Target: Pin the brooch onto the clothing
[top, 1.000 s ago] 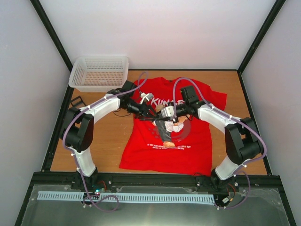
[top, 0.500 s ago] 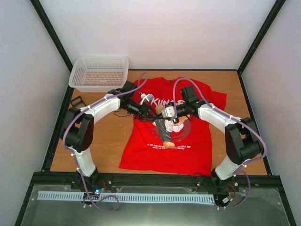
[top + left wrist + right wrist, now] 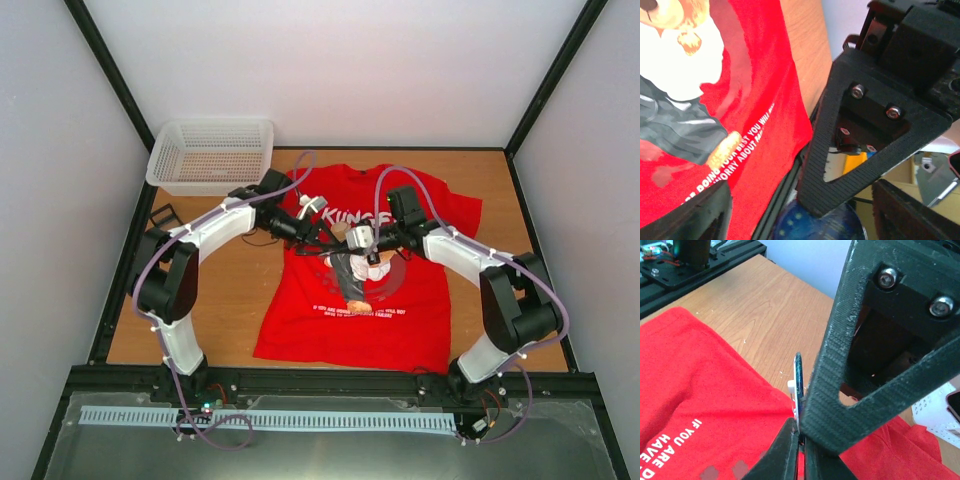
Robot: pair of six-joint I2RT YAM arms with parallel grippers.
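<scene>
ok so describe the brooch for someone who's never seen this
Find the red T-shirt spread on the wooden table. Over its chest, the right claw is pinched shut on the brooch, a thin dark-blue disc seen edge-on, tiny beside the printed bear.

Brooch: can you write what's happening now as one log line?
right gripper: shut on brooch | brooch: edge-on, over T-shirt, not yet pinned | left gripper: open
</scene>
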